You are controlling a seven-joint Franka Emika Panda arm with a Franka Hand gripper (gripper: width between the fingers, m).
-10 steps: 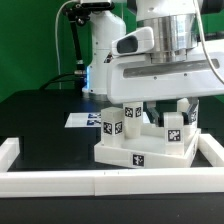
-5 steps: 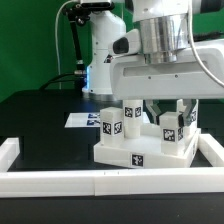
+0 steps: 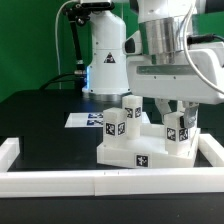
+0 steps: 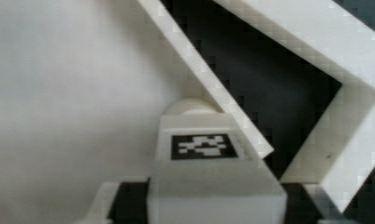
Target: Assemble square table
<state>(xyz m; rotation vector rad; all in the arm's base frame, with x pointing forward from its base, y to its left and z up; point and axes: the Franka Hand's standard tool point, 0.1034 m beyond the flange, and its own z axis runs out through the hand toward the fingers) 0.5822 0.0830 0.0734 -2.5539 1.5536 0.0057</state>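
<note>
Exterior: four legs (image 3: 113,128) upright on slab (image 3: 145,153), fingers (image 3: 180,115) at right one. Wrist: fingers clamp tagged leg (image 4: 205,150); exterior hides grip.

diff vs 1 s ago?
The arm's wrist rotated about its vertical axis above the large white square plastic table slab; the gripper stays over the small white tagged leg block at the exterior view's right. The slab and the other leg blocks shifted slightly right; the marker board stayed put.

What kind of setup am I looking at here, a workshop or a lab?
Likely a robotics lab bench: a black table fenced by white border rails, a marker board, and tagged furniture parts like the square table.
</note>
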